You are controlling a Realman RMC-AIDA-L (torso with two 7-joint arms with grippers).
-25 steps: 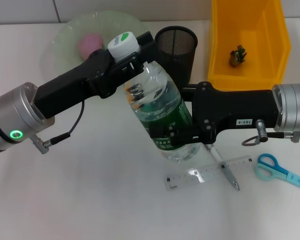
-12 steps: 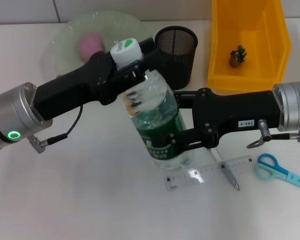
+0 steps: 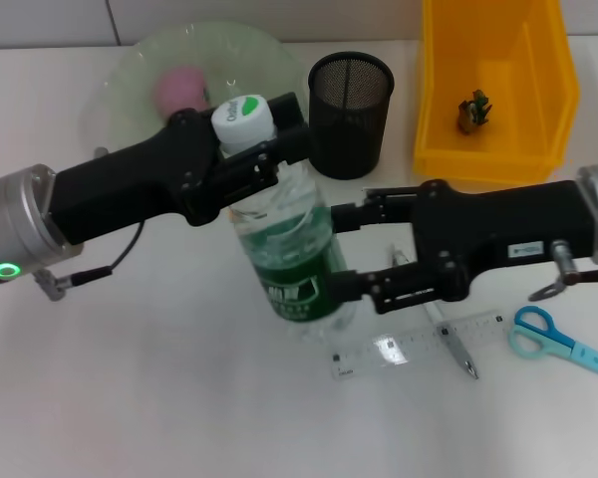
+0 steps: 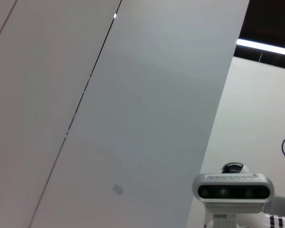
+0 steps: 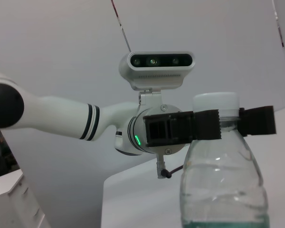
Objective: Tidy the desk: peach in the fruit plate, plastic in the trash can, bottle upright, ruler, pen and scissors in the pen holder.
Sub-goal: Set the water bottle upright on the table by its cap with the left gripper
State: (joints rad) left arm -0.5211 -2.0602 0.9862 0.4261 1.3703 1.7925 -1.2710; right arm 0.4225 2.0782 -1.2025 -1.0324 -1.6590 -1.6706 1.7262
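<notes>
The clear bottle (image 3: 291, 261), green label and white cap, is held tilted in the air over mid-table. My left gripper (image 3: 258, 159) is shut on its neck just under the cap. The right wrist view shows this grip too, with the left gripper (image 5: 230, 124) clamped across the bottle (image 5: 223, 190). My right gripper (image 3: 343, 251) is open, one finger on each side of the bottle's lower right flank. A pink peach (image 3: 182, 87) lies in the green fruit plate (image 3: 130, 66). Ruler (image 3: 409, 346), pen (image 3: 450, 337) and scissors (image 3: 558, 339) lie at the front right. The left wrist view shows wall and part of my right arm with its wrist camera.
The black mesh pen holder (image 3: 350, 115) stands just behind the bottle. A yellow bin (image 3: 498, 149) at the back right holds a small green and brown plastic piece (image 3: 474, 110). The right arm reaches in across the table above the ruler and pen.
The bottle has swung from a strong tilt to a slighter one and shifted left. My right gripper has let go of its base and begun to draw back to the right.
</notes>
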